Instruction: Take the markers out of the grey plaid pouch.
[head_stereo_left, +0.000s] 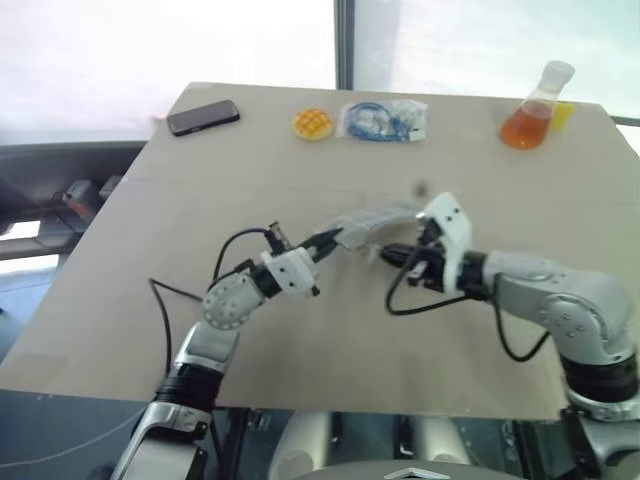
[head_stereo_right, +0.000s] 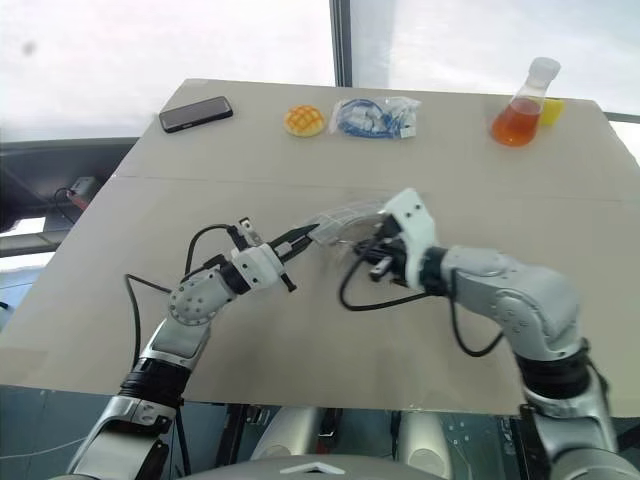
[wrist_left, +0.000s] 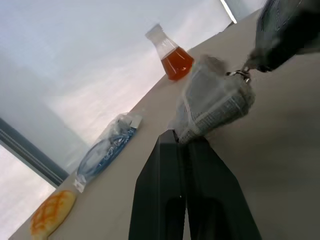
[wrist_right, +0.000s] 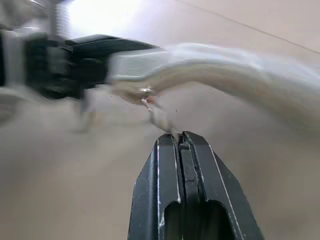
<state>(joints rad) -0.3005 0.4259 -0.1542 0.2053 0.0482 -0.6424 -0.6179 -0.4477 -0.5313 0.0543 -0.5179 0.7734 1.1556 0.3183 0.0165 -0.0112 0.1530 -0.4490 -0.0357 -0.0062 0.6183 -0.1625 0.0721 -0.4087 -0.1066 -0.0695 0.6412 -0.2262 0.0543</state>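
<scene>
Desk (head_stereo_left: 150, 300), tan, carried the grey plaid pouch (head_stereo_left: 372, 228) held above its middle, one end clamped in the left claw (head_stereo_left: 335, 238), the right claw (wrist_right: 177, 137) closed on the pouch's thin pull cord (wrist_right: 157, 116); no markers seen out, so removal judged barely begun.

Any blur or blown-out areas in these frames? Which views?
Right wrist view: heavy motion blur on the grey plaid pouch and left gripper; its own right gripper stays sharp. Left eye view: pouch slightly smeared, windows overexposed. Left wrist view: crisp on the flask, sky washed out.
</scene>
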